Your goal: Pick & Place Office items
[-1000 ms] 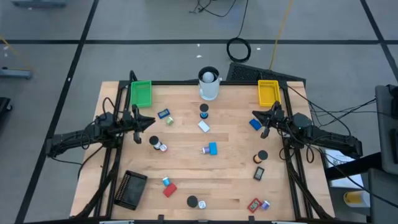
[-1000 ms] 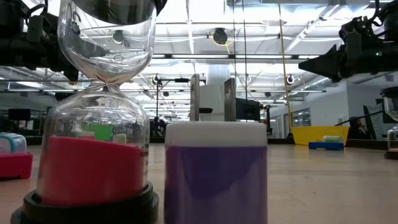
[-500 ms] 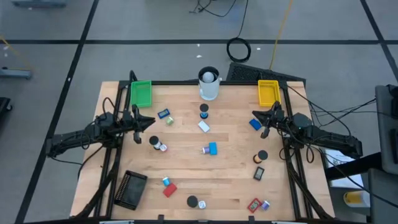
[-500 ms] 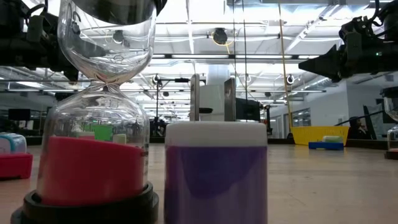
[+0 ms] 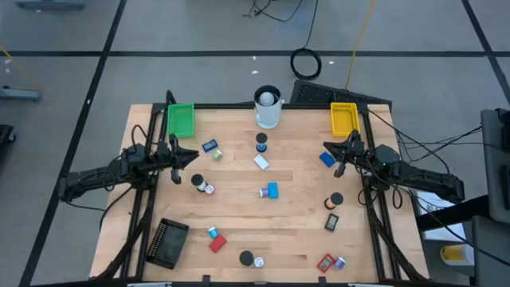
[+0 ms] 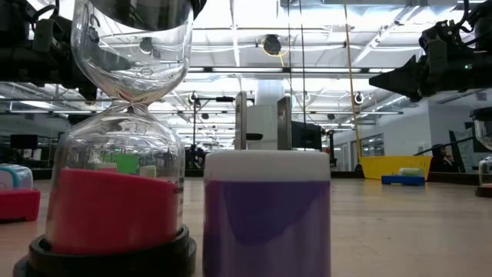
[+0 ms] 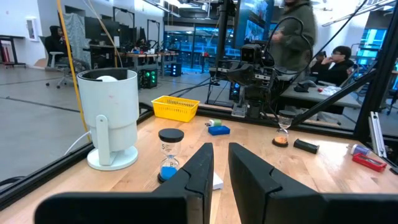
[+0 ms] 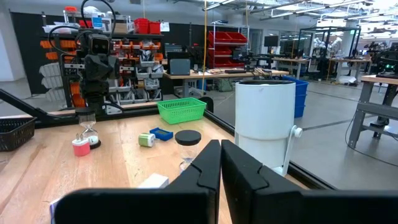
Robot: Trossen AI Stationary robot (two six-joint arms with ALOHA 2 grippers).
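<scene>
Office items lie scattered on the wooden table (image 5: 295, 171): a blue block (image 5: 272, 190), a red block (image 5: 217, 243), black caps (image 5: 198, 180) (image 5: 247, 258), a small hourglass (image 5: 261, 142) and a white piece (image 5: 261, 162). My left gripper (image 5: 196, 156) hovers level at the table's left side. It holds nothing, and a narrow gap shows between its fingers (image 7: 202, 165). My right gripper (image 5: 325, 147) hovers level at the right side, shut and empty, above a blue block (image 5: 327, 159). In the low view a red-sand hourglass (image 6: 115, 161) and a purple-and-white cylinder (image 6: 267, 219) stand close to the camera.
A green tray (image 5: 181, 120) sits at the far left corner, a yellow tray (image 5: 343, 119) at the far right and a black tray (image 5: 166, 242) at the near left. A tall white cup (image 5: 268, 108) stands at the far edge's middle. People show in the room beyond the table (image 7: 298, 37).
</scene>
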